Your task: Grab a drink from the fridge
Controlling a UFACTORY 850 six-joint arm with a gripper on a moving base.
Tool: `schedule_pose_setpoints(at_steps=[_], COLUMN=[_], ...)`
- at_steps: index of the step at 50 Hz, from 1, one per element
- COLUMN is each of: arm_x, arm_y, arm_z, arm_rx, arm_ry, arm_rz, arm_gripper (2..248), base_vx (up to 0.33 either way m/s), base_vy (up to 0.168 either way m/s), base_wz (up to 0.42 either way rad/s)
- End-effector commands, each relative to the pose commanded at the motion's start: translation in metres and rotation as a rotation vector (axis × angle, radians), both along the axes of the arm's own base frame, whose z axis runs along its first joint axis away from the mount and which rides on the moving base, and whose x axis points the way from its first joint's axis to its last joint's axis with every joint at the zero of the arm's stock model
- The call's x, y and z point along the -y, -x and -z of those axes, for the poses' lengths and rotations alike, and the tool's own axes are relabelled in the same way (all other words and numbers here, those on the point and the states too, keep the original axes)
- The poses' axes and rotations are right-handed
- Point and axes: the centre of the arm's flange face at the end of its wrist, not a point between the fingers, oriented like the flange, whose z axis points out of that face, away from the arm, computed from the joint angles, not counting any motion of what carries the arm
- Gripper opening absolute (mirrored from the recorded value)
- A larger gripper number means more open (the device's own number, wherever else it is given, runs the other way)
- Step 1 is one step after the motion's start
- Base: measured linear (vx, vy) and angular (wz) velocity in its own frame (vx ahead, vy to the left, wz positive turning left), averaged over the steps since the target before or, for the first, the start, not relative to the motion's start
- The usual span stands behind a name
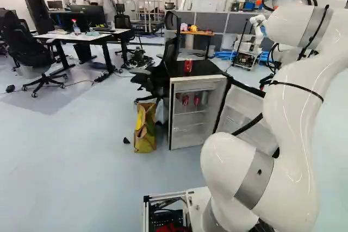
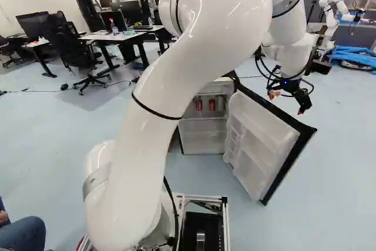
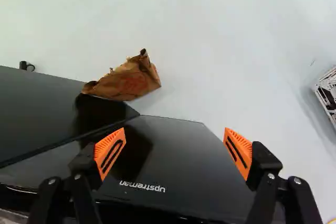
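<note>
The claw (image 2: 287, 103), fingers spread wide and gripping nothing, is located near the outer side of the open fridge door (image 2: 261, 133). Within the fridge (image 1: 171, 118), two red cans (image 1: 185, 100) occupy the upper part; another red can (image 1: 188, 66) stands on top.

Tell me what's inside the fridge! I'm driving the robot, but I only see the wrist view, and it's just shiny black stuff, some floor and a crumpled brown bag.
Observer: The left base view shows two red cans standing side by side on an upper shelf inside the fridge.
Operator: Yay, drinks! Is there one anywhere else, like on top?
Observer: Yes, another can, also red, stands on the fridge's black top.
Operator: Cool! Is the door really open?
Observer: Yes, the right base view shows the door swung wide open.
</note>
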Motion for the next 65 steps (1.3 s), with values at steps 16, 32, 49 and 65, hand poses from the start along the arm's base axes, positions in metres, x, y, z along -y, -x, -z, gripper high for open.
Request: schedule_pose_setpoints(at_steps=[16,32,49,65], arm_x=[-0.012,-0.027,-0.049,-0.072], arm_y=[0.013,0.025,0.035,0.044], arm_z=[0.0,0.0,-0.001,-0.001], arm_rx=[-0.031,-0.056,-0.072,-0.087], arm_ry=[-0.038,-0.071,-0.089,-0.105], arm_rz=[0.002,0.0,-0.01,-0.023], arm_gripper=[247,247,247,247], base_vx=[0.0,0.0,0.0,0.0], base_vy=[0.0,0.0,0.0,0.0], base_wz=[0.0,0.0,0.0,0.0])
